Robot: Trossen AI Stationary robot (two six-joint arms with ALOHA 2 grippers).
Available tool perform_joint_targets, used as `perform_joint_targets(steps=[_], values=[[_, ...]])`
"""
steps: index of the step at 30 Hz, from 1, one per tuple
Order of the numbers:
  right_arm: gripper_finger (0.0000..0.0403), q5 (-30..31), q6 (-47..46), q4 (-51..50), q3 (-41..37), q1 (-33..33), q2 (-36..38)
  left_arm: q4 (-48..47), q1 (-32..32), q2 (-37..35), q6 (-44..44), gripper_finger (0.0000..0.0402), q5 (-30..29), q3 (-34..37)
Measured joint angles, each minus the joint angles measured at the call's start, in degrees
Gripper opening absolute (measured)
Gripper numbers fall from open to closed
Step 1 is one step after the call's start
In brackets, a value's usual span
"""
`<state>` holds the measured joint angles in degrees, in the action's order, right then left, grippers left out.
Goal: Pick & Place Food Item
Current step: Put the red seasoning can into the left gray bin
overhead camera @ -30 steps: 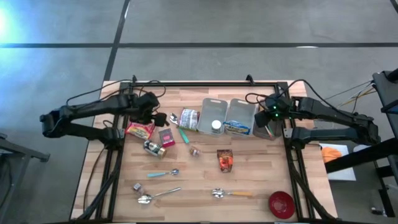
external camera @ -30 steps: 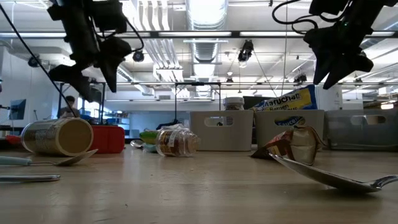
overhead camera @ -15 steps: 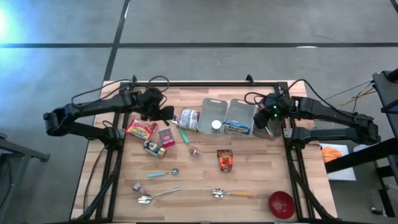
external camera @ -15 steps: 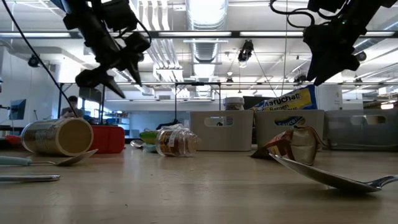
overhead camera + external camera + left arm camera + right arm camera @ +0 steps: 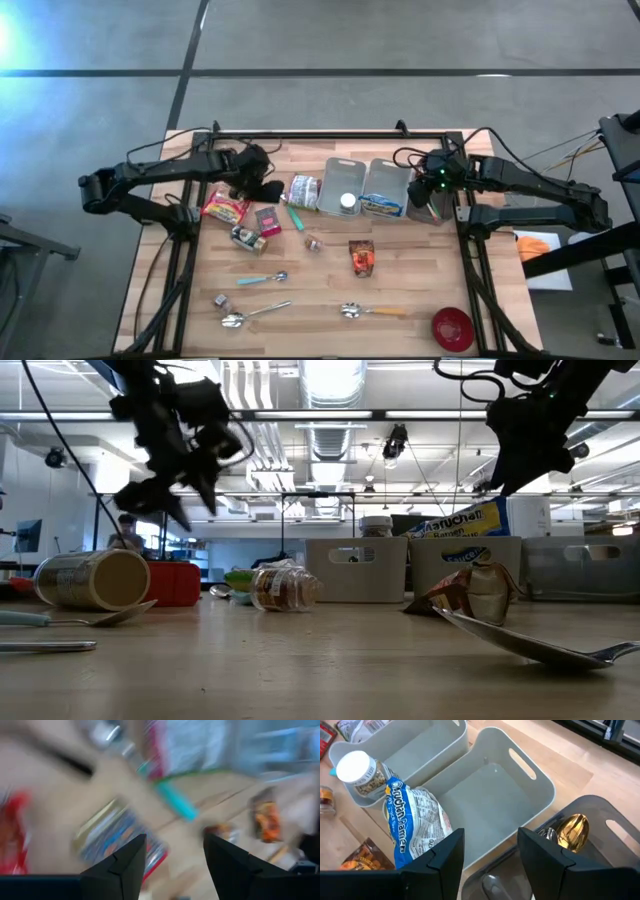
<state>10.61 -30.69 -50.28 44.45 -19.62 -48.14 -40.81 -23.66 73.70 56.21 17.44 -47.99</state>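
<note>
Food items lie on the wooden table: a red noodle packet (image 5: 226, 208), a can (image 5: 245, 237), a dark red box (image 5: 267, 220), a silver pouch (image 5: 305, 190), a small jar (image 5: 314, 242) and an orange packet (image 5: 362, 257). A blue ramen pack (image 5: 412, 827) leans in one white bin (image 5: 490, 795). A white-lidded jar (image 5: 357, 767) stands in the other white bin (image 5: 340, 178). My left gripper (image 5: 268, 188) hangs open above the table beside the silver pouch, holding nothing; its wrist view is blurred. My right gripper (image 5: 490, 837) is open above the bins.
A grey bin (image 5: 600, 845) with a gold spoon (image 5: 572, 830) sits at the far right. Several spoons (image 5: 250, 315) and a red bowl (image 5: 452, 328) lie near the front edge. A teal utensil (image 5: 296, 215) lies by the pouch.
My left gripper has moved toward the table's right and a little down, tipping as it went, from above the red packet's far side to beside the silver pouch. My right gripper has stayed in place and rolled slightly. Nothing on the table has moved.
</note>
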Motion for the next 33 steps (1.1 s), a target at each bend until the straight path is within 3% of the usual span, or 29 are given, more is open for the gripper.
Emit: perform_joint_targets(steps=[5, 14, 23, 26, 33], values=[[0.0182, -0.23, -0.61, -0.06, 0.0, 0.0, 0.02, -2.0, 0.73, 2.84, 8.63, 0.02, 1.92, 0.07], [0.0182, -0.15, 1.2, -0.02, 0.0, 0.0, 0.04, -0.88, 0.7, 3.38, 17.88, 0.02, -2.41, 0.04], [0.0182, -0.11, 2.44, 0.0, 0.0, 0.0, 0.04, -1.45, 0.63, 3.77, 18.79, 0.0207, -2.68, 0.5], [0.0182, -0.11, 2.44, 0.0, 0.0, 0.0, 0.04, -1.62, 0.69, 3.77, 18.67, 0.0236, -2.63, 1.23], [0.0182, -0.09, 2.92, 0.01, 0.0, 0.0, 0.04, -1.56, 1.01, 3.77, 20.77, 0.0354, -2.61, 3.44]])
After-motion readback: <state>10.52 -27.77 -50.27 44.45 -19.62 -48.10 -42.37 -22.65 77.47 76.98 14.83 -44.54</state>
